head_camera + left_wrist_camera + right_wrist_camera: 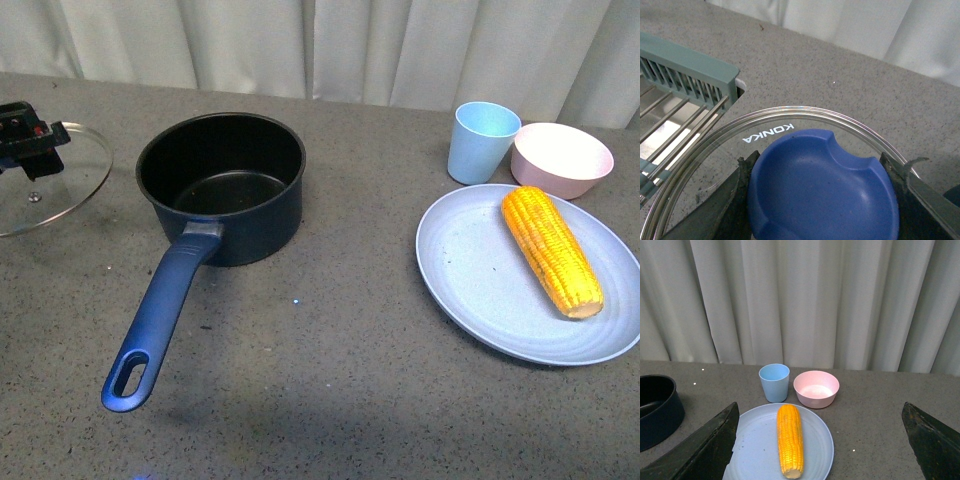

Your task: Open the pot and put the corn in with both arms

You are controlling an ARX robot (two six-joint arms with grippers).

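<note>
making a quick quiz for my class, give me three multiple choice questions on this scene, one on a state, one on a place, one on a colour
1. The pot is: A covered; B holding food; C open and empty.
2. The corn lies: A in the pot; B on the plate; C on the table.
3. The bowl is: A pink; B green; C black.
Answers: C, the lid is off, gripped by the left gripper, and the pot's inside is bare; B, it rests on the pale blue plate; A, its wall and rim are pink.
</note>
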